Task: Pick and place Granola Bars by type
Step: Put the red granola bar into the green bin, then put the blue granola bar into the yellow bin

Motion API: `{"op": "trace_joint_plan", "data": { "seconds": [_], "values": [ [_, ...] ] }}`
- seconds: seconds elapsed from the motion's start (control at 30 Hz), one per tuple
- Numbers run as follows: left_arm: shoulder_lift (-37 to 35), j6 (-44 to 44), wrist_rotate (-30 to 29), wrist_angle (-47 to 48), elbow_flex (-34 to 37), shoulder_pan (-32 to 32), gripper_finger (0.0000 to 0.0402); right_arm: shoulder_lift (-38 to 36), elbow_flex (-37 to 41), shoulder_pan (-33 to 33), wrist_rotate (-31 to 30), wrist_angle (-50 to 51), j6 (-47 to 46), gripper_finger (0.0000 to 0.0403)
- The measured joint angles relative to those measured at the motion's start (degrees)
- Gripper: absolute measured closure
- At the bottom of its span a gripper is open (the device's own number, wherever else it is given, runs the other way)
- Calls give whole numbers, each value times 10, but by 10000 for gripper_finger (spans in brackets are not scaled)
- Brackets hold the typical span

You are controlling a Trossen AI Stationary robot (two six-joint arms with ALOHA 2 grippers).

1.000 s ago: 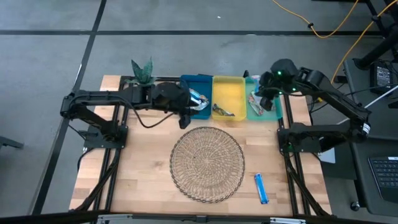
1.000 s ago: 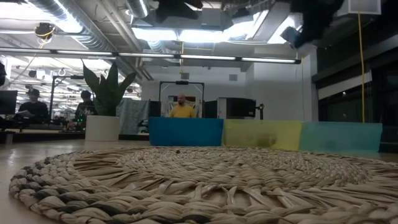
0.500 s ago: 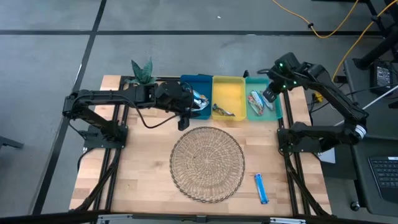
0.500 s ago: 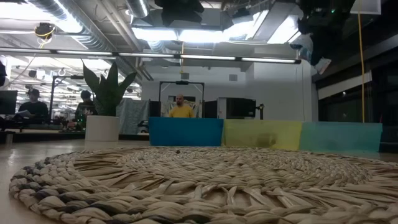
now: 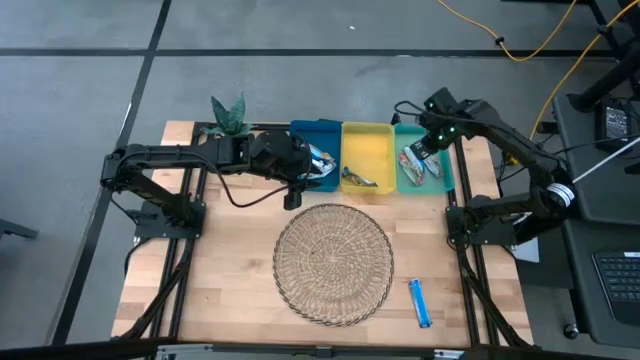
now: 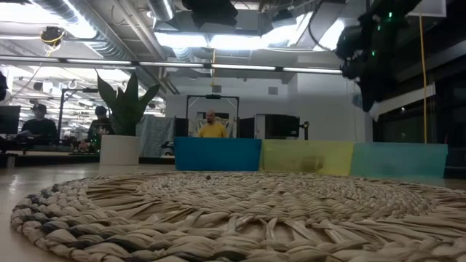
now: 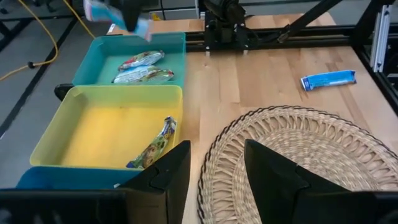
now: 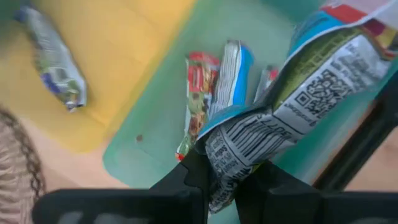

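My right gripper [image 5: 428, 148] hangs over the teal tray [image 5: 449, 176] at the table's far right, shut on a silver-white and blue granola bar [image 8: 311, 68]. Three more bars [image 8: 199, 93] lie flat in that tray. One bar [image 7: 155, 144] lies in the yellow tray [image 5: 367, 132]. A few bars [image 5: 320, 160] lie in the blue tray [image 5: 312, 128]. A blue bar [image 5: 420, 303] lies on the wood near the front right. My left gripper [image 7: 217, 180] hovers open by the blue tray's near side, with nothing between its fingers. My right gripper pinches one end of the bar's crinkled wrapper [image 8: 225, 155] between its two fingers. The fingers come from above, slanting down over the teal tray. The bar is lifted clear of the tray, and its free end [image 8: 348, 37] sticks out beyond the fingertips.
A round wicker mat [image 5: 333, 262] covers the table's middle. A small potted plant [image 5: 229, 113] stands at the far left corner. Bare wood lies to the left and right of the mat. People sit in the room behind the table.
My right gripper has come down toward the teal tray with the bar, turning as it sank. The bar stays in its fingers, clear of the tray.
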State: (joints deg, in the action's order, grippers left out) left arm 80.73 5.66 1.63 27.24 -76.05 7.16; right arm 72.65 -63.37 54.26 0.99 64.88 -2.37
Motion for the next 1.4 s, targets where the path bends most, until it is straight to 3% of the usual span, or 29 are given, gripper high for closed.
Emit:
{"op": "trace_joint_plan", "data": {
  "seconds": [0.23, 0.5, 1.07, 1.4],
  "values": [
    [0, 7, 0, 0, 0, 0, 258, 5, 115, 0, 0, -56, -38, 336],
    [0, 26, -1, 0, 0, 1, 258, 5, 207, 0, 0, -96, -53, 353],
    [0, 25, 13, -7, 0, 1, 258, 6, 212, 25, -5, -111, -63, 326],
    [0, 20, 13, -5, 0, 1, 258, 6, 211, 25, 13, -111, -61, 245]
  ]
}}
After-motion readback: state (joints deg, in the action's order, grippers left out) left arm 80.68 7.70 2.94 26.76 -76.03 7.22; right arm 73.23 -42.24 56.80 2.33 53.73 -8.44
